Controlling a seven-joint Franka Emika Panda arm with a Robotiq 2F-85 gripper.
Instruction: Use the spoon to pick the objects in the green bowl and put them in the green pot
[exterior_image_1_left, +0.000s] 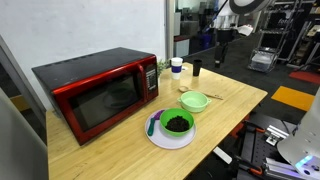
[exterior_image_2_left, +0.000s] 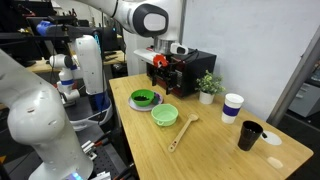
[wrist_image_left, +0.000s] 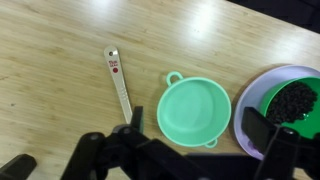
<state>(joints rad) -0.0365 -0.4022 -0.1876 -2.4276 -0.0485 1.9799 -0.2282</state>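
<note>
You see a red microwave (exterior_image_1_left: 100, 90) at one end of the wooden surface (exterior_image_1_left: 235, 100). Past it stand a small potted plant (exterior_image_2_left: 208, 85), a white cup (exterior_image_2_left: 233, 107) and a black cup (exterior_image_2_left: 249, 135). A pale plate (exterior_image_1_left: 172, 145) lies near the surface's edge.

A robotics lab: white robot arms (exterior_image_2_left: 35, 115) and equipment racks (exterior_image_1_left: 295, 35) surround the wooden table (exterior_image_1_left: 235, 95).

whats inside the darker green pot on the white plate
A heap of small dark pieces fills the darker green round pot. They cover its floor, and the wrist view's edge cuts off its right side.
</note>
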